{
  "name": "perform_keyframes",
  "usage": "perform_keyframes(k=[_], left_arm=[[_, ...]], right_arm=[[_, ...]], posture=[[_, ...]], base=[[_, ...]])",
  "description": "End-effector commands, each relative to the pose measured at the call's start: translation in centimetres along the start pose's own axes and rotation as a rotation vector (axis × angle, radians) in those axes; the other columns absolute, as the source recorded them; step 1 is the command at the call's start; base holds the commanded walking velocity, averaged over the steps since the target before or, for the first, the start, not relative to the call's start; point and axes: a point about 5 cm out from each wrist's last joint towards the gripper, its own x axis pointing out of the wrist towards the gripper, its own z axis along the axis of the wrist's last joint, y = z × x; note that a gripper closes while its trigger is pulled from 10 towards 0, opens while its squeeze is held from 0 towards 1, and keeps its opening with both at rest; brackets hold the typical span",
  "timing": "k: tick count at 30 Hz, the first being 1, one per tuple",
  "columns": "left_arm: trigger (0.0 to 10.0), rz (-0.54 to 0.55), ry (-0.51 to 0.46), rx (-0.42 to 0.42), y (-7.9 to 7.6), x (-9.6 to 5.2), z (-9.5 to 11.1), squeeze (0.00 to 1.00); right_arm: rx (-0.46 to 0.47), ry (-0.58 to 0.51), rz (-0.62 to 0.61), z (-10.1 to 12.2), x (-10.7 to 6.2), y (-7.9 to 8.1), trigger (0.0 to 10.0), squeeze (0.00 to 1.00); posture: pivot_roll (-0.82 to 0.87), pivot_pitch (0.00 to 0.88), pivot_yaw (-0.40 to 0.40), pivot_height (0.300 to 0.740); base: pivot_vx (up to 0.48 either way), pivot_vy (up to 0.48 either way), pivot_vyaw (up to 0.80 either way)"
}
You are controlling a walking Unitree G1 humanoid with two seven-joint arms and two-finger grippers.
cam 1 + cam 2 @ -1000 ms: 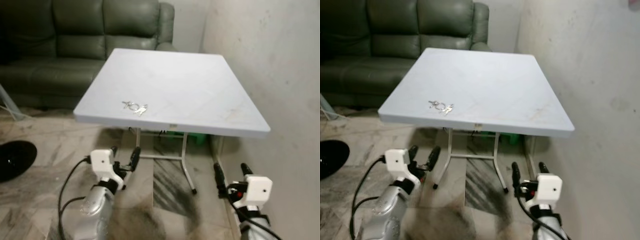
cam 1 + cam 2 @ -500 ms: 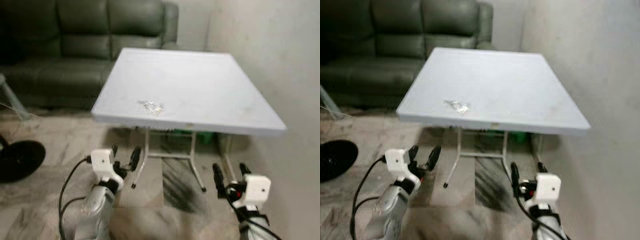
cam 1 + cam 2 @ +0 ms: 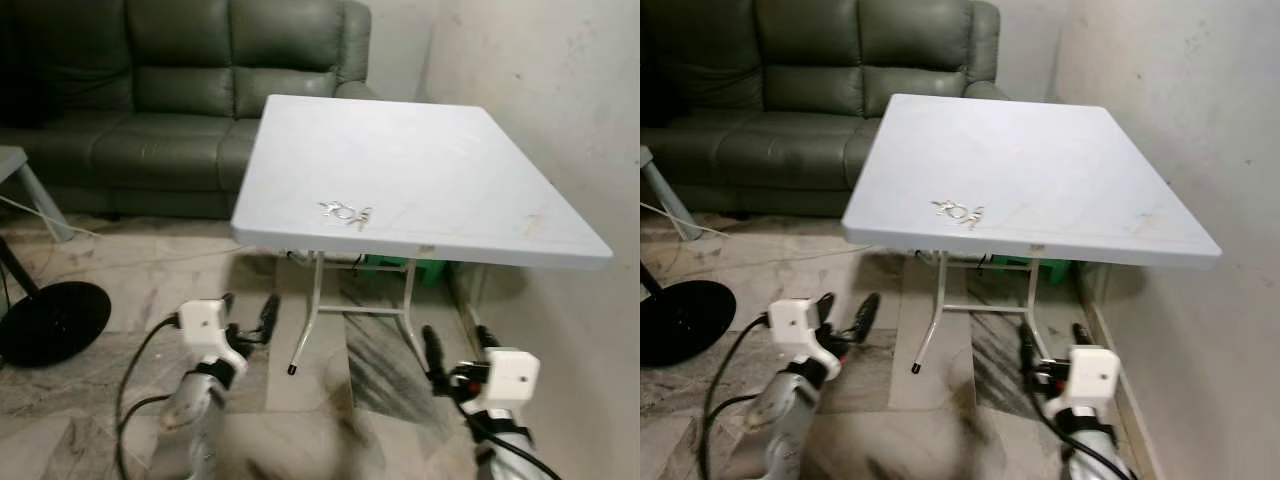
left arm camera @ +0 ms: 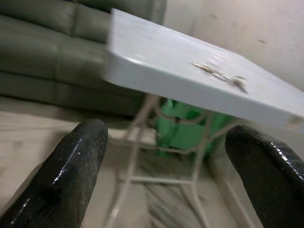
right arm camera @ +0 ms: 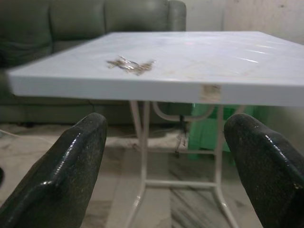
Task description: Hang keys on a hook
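- Left eye view: the keys (image 3: 345, 212) are lying flat on the white worktop (image 3: 450, 160), close to its near edge and toward its near left corner. No hook is showing. The left gripper (image 3: 248, 312) is hanging just off the near edge, about level with the worktop and well apart from the keys, jaws spread and holding nothing.
- Right eye view: the right gripper (image 3: 1050, 343) is sitting at about worktop height, just in front of the near edge, right of centre, jaws spread and empty too.
- Left wrist view: both fingers are framing the worktop's edge from below, the keys blurred on top.
- Right wrist view: the bunch (image 5: 129, 65) looks small, light, stiff and loose, likely to slide on the smooth top; pinching the ring or one key's head seems best.
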Motion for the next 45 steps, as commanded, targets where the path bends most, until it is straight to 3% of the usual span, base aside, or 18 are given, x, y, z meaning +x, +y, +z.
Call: perform_keyframes(k=[1, 12, 20, 45], left_arm=[[10.0, -0.026, 0.000, -0.013, -1.2, 0.3, -0.1, 0.00], [10.0, -0.041, 0.010, 0.041, -0.7, 0.4, 0.0, 0.00], [10.0, -0.042, 0.007, 0.025, -0.5, 0.9, 0.4, 0.00], [10.0, -0.045, 0.005, 0.004, -0.8, 1.2, 0.4, 0.00]], right_arm=[[-0.026, -0.002, -0.022, 0.3, -0.2, -1.0, 10.0, 0.00], [-0.069, -0.007, 0.021, 0.5, 0.1, -1.1, 10.0, 0.00], [-0.080, -0.016, 0.046, 0.8, 0.6, -1.2, 10.0, 0.00], [-0.074, -0.049, 0.063, 1.5, 1.4, -1.1, 10.0, 0.00]], posture=[[-0.05, 0.000, -0.055, 0.740], [-0.05, 0.000, -0.057, 0.740], [-0.05, 0.000, -0.056, 0.740], [-0.04, 0.000, -0.056, 0.740]], base=[[0.000, 0.352, 0.00], [0.000, 0.032, 0.00], [0.000, 0.000, 0.00], [0.427, 0.000, 0.00]])
